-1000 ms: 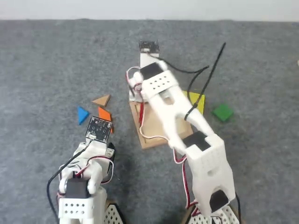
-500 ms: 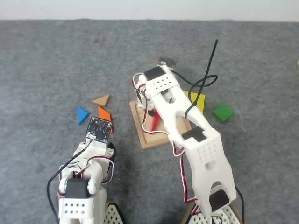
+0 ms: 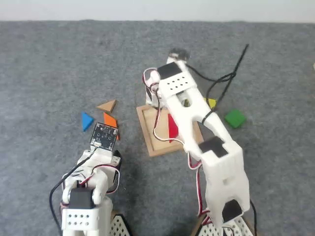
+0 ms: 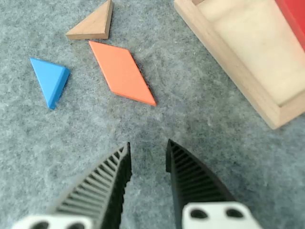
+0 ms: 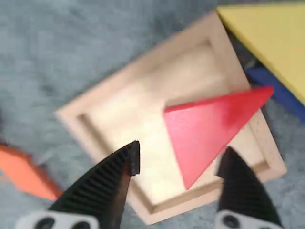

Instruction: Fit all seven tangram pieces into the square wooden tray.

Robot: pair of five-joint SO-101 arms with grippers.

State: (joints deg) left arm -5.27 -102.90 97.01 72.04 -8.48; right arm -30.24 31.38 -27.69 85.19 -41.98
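Right claw hangs wide open over the tray and grips nothing. Its arm stretches forward from the base, with the wrist bent down. Below the claw, between its fingers, the red triangle lies in the tray, with one corner reaching over the rim. Beyond that corner a yellow piece and a dark blue piece rest on the grey counter. A green square sits farther off on that side.

Left claw is slightly open and empty. It points down at the counter, and its arm is folded close to its base. Just ahead of it lies the orange parallelogram. The blue triangle is beside that piece, and the tan triangle is beyond it.
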